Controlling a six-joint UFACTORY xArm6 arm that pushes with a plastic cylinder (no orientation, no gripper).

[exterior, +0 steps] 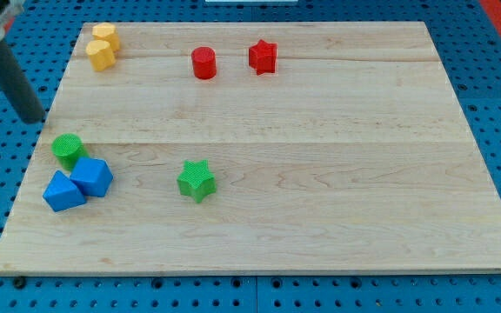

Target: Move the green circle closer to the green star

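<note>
The green circle (68,149) sits low at the left of the frame, near the left edge of the wooden surface (320,174), touching or all but touching the upper of two blue blocks (91,176) just below it; the second blue block (63,191) lies at that one's lower left. The green star (197,180) stands well apart to the right and a little lower, with bare wood between them, so by my judgement the push that matters is not yet done: the circle needs driving rightward and slightly down toward the star. My tip (33,119) is at the far left of the frame, above and to the left of the circle, right at the surface's left edge and clear of every block. The rod slants up and to the left out of the frame. There is no gripper on this arm, only the rod, so nothing is held. Two yellow blocks (103,46) rest at the upper left, with a red cylinder (203,63) and a red star (263,56) along the top.
</note>
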